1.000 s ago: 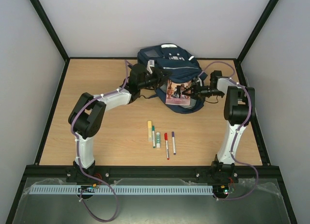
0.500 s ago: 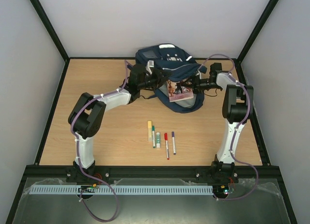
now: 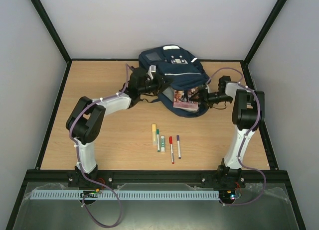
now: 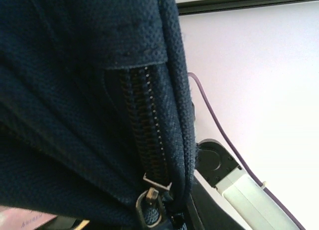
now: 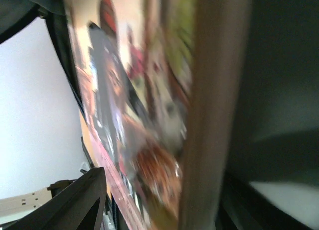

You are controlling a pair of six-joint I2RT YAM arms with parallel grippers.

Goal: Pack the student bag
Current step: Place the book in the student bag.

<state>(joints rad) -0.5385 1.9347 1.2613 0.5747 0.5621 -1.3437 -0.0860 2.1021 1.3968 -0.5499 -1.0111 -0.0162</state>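
Now the book (image 3: 183, 99) lies lower and deeper in the mouth of the bag (image 3: 172, 65) than a second ago, when it stood out on a slant. The right gripper (image 3: 200, 96) sits just beside the book's right edge, fingers apart or together cannot be told, while the left gripper (image 3: 160, 81) is clamped on the mouth edge by the zip (image 4: 149, 155). The bag lies at the far middle of the table (image 3: 99, 90), pockets up, long axis far-left to near-right, mouth pointing near-right.

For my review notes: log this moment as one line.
left gripper: grips student bag rim | right gripper: at book in opening | pens: unpacked
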